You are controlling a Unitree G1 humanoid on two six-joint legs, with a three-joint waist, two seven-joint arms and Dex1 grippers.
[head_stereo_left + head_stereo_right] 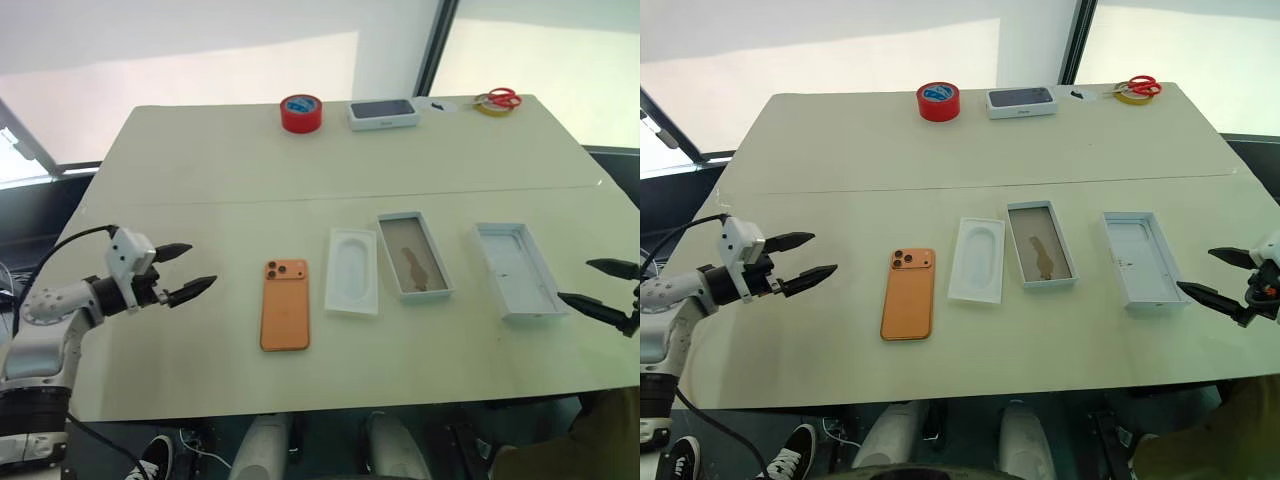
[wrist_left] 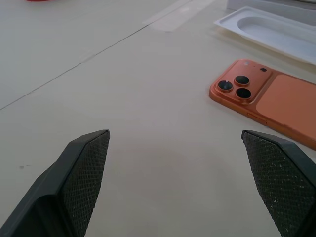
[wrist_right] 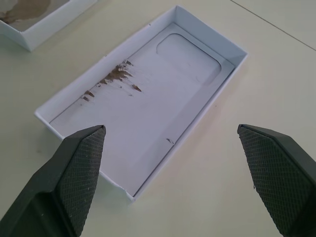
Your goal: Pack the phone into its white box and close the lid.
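Phone (image 1: 285, 304) packing has not begun: the orange handset lies flat, camera cluster up, on the cream table (image 1: 200, 180), near the front edge. At the far left the left gripper (image 1: 186, 269) is held above the table with its jaws spread wide and nothing between them; the phone lies a little way to its right. A handset of this kind can be judged rigid, fairly heavy for its size and smooth-sided, so slipping is likely unless it is pinched across its two long edges near the middle, clear of the lenses. Just beside the phone sits the white moulded insert (image 1: 353, 271), then the white box (image 1: 414, 254) with its brownish floor, open side up and empty. Further right, apart from the box, the lid (image 1: 517, 270) rests with its plain inside facing up; thin card like this is light and easily crushed, and is best taken by its long walls. At the far right the right gripper (image 1: 604, 286) is poised just beside the lid, fingers fully parted and holding nothing.
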